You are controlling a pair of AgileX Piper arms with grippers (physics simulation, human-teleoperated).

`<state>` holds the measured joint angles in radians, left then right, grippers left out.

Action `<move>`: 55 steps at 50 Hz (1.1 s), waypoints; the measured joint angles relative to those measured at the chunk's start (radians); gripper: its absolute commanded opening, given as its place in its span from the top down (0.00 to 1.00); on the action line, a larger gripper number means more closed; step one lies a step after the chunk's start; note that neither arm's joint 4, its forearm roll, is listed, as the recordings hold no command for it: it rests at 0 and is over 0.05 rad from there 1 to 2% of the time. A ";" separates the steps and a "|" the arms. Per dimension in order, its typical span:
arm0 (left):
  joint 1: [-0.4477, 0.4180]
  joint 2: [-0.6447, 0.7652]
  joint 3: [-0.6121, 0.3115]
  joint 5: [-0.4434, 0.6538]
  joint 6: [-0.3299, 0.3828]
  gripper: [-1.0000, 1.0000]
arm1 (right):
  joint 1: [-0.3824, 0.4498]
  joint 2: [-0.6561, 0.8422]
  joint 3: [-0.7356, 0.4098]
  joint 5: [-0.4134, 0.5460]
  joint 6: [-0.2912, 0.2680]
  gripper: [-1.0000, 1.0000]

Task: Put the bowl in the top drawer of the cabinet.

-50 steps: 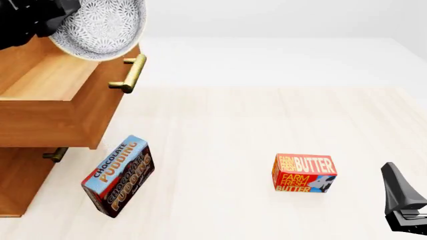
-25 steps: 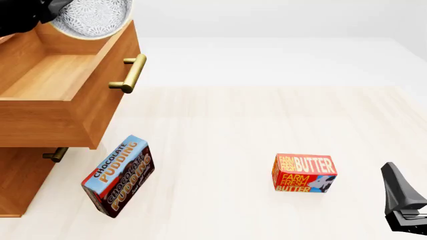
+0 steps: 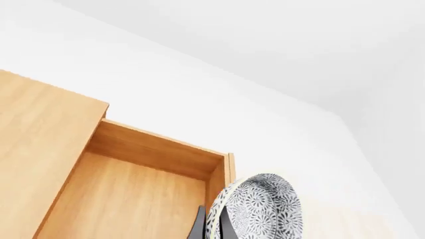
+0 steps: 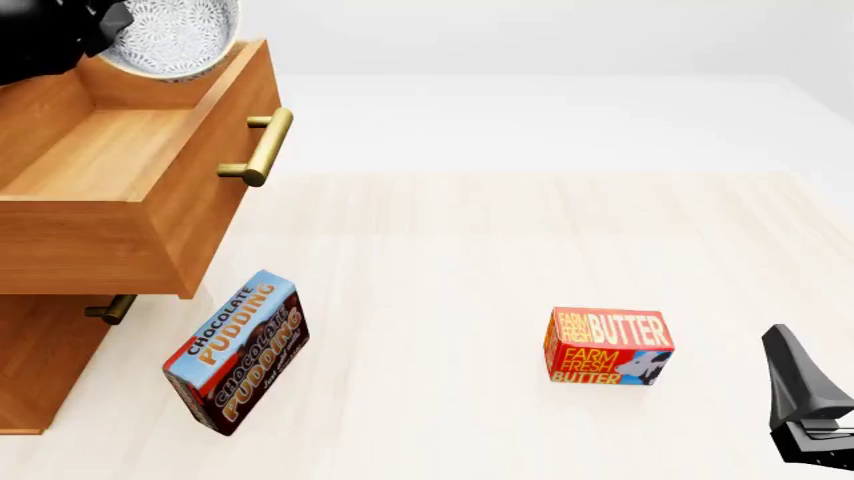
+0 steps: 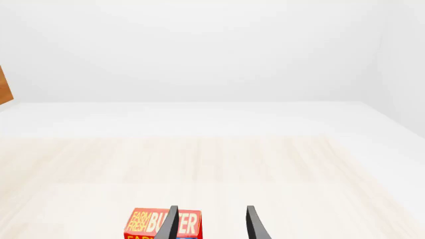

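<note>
The step in hand is the placing of the bowl [image 4: 167,35] into the top drawer [image 4: 100,150] of the cabinet [image 4: 40,370], which stands pulled out with its wooden floor bare; the bowl hangs tilted on edge over the drawer's far front corner, close above the front panel that carries the brass handle [image 4: 263,147]. To do this well, I judge the carrying arm should bring the bowl further in over the drawer floor, away from the front panel; it should then lower until the bowl is below the walls, level it, and only then let go, since a release from here could strike the panel's top edge and tip the bowl out onto the surface [image 4: 467,260].

The left gripper [image 3: 211,226] is clamped on the bowl's rim, one dark finger to each side of the wall in the left wrist view; the opening is narrow, no wider than the rim. The right gripper [image 5: 211,224] is idle low at the near right, its fingers parted and holding nothing; the butter box [image 4: 609,346] lies just beyond them, not touched. The chocolate pudding box [image 4: 236,351] lies on the surface below the drawer front, clear of the drop.
</note>
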<state>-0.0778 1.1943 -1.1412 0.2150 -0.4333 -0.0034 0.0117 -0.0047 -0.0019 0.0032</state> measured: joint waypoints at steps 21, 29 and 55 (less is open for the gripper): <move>0.091 0.039 0.023 -0.024 -0.038 1.00 | 0.000 0.000 0.000 0.000 0.000 0.00; 0.112 0.040 0.043 -0.030 -0.044 1.00 | 0.000 0.000 0.000 0.000 0.000 0.00; 0.145 0.034 0.115 -0.049 -0.054 1.00 | 0.000 0.000 0.000 0.000 0.000 0.00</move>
<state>0.0668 1.2278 -1.0258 0.1658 -0.4873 -0.0032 0.0117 -0.0047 -0.0020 0.0032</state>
